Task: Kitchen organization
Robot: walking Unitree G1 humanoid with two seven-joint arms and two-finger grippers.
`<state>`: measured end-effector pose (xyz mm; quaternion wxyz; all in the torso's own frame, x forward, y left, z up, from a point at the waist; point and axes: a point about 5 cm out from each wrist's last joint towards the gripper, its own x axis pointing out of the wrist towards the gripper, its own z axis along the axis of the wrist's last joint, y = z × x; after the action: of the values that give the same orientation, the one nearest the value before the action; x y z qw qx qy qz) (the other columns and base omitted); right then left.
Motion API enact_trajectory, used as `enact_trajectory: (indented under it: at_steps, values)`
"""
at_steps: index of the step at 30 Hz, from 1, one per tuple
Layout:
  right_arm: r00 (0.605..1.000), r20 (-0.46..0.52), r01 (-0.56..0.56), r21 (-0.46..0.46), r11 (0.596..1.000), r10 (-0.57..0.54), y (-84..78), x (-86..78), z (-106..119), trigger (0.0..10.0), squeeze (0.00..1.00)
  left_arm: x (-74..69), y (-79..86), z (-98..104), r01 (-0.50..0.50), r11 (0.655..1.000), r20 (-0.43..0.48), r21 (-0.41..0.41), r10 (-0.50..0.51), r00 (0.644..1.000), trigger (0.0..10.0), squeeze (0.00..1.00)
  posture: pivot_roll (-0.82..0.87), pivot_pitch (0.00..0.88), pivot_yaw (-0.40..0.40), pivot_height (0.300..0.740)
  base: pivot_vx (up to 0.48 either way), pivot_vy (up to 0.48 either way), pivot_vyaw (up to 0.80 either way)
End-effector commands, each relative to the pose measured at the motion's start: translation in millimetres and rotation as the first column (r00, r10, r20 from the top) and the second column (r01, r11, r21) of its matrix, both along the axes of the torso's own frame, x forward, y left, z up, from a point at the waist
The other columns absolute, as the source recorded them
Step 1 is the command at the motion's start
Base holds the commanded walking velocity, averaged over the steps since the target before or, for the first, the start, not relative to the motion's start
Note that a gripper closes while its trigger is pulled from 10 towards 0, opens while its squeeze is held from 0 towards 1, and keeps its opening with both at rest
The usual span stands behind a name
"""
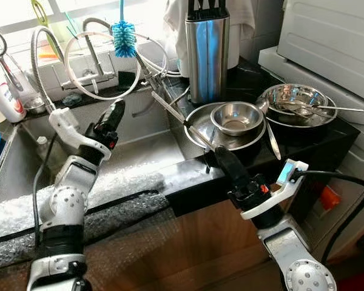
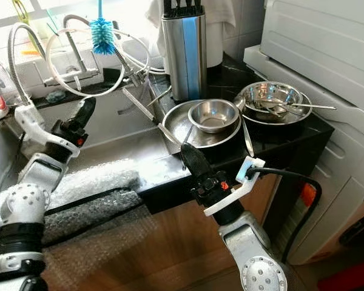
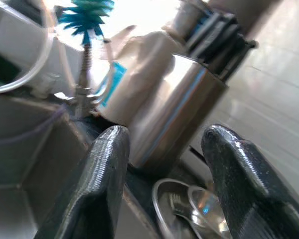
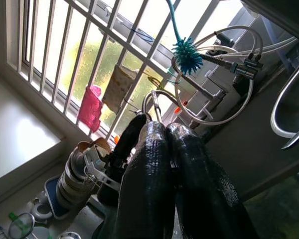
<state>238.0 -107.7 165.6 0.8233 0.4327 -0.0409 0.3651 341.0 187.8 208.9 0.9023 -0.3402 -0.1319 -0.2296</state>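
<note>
Blue bottle brush (image 1: 124,37) hanging above the faucet (image 1: 92,56). White bottle (image 1: 4,99) at sink's far left. Bubble wrap (image 1: 118,197) over front counter edge.

Shiny steel bowls (image 1: 236,116), glossy black counter (image 1: 327,136), brushed-metal knife block (image 1: 207,51).

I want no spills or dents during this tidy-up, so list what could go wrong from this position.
1. The right gripper, shut, sits at the counter edge right beside the large steel pan; a push could slide the pan and the small bowl nested in it.
2. Loose utensils jut from the far bowl and could snag and clatter out.
3. The left gripper, open above the sink, points towards the tall knife block, which might tip.
</note>
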Motion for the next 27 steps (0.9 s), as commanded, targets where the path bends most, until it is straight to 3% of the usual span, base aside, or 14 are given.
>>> enact_trajectory:
  at_steps: [1,6,8,11,18,22,27]
  values:
    - [1.000,0.011,-0.016,0.012,1.000,0.016,4.8,-0.2,1,10.0,0.00,2.3,-4.6,3,0.047,0.997,0.013,0.056,-0.048,0.999,10.0,0.00,-0.11,0.000,0.146,0.740,0.000,0.000,0.00]
    - [1.000,0.013,-0.026,0.015,1.000,0.025,7.0,-1.2,1,10.0,0.00,2.0,-6.6,1,0.131,0.991,0.000,0.026,-0.131,0.991,10.0,0.00,-0.12,0.000,0.152,0.740,0.000,0.000,0.00]
    - [1.000,0.010,-0.021,0.021,1.000,0.021,5.0,-2.1,-1,10.0,0.00,1.4,3.5,-1,0.158,0.977,-0.020,-0.144,-0.162,0.987,10.0,0.00,-0.12,0.000,0.156,0.740,0.000,0.000,0.00]
    - [1.000,0.009,-0.018,0.027,0.999,0.018,4.6,-2.1,-1,10.0,0.00,-1.4,10.7,-5,0.194,0.956,-0.027,-0.219,-0.204,0.979,10.0,0.00,-0.11,0.000,0.156,0.740,0.000,0.000,0.00]
    - [1.000,0.003,-0.014,0.036,0.999,0.014,4.2,-0.6,-1,10.0,0.00,-2.9,14.7,-15,0.204,0.943,-0.061,-0.263,-0.227,0.972,10.0,0.00,-0.10,0.000,0.146,0.740,0.000,0.000,0.00]
    - [0.999,-0.025,-0.024,0.059,0.998,0.026,2.0,-3.9,-4,10.0,0.00,-5.4,7.2,-28,0.242,0.943,-0.098,-0.229,-0.269,0.958,10.0,0.00,-0.11,0.000,0.147,0.740,0.000,0.000,0.00]
    - [0.995,-0.095,-0.040,0.026,0.999,0.043,0.2,-8.2,-19,10.0,0.00,-8.3,-7.5,-32,0.278,0.936,-0.095,-0.217,-0.303,0.948,10.0,0.00,-0.11,0.000,0.146,0.740,0.000,0.000,0.00]
